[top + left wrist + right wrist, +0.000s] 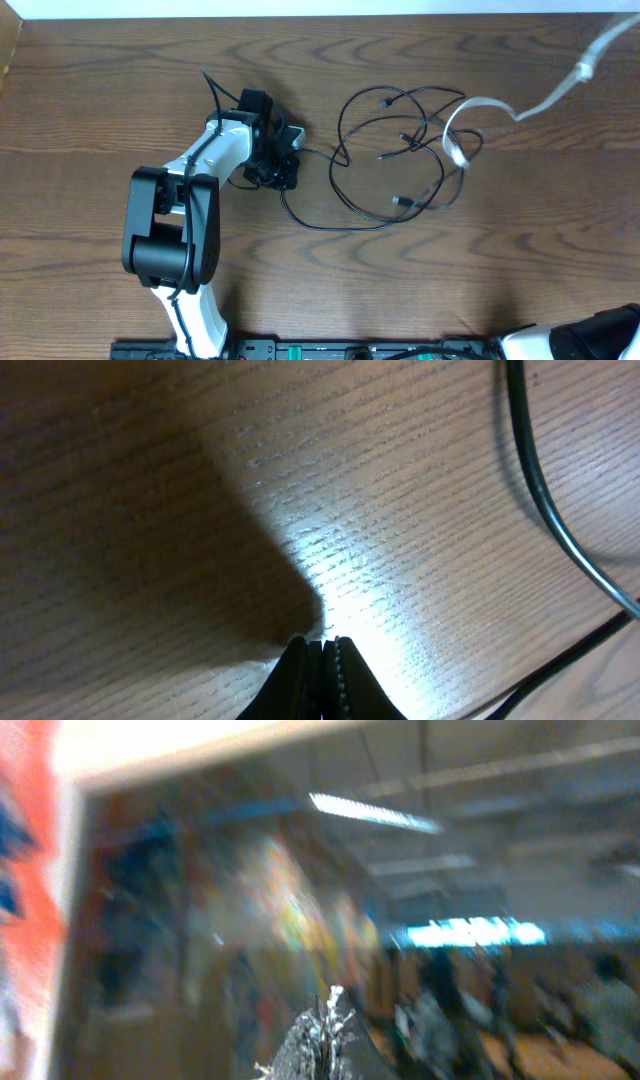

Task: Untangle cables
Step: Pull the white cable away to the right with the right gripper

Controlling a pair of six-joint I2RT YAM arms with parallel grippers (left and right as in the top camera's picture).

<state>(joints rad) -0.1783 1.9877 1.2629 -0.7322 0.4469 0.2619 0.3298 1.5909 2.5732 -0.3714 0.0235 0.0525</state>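
Overhead: left jaws closed, empty, beside the cables [405, 138]; right jaws closed, blurry view, probably holding the white cable. Next I carry the white cable away, then let go.

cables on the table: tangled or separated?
Tangled. In the overhead view the black cables loop across one another in one cluster, and the white cable runs into that cluster and overlaps them.

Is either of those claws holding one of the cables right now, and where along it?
The right gripper seems to hold the white cable, at a part beyond the overhead view. The left gripper is shut over bare table, a black cable passing beside it; the right gripper is shut, probably on the white cable.
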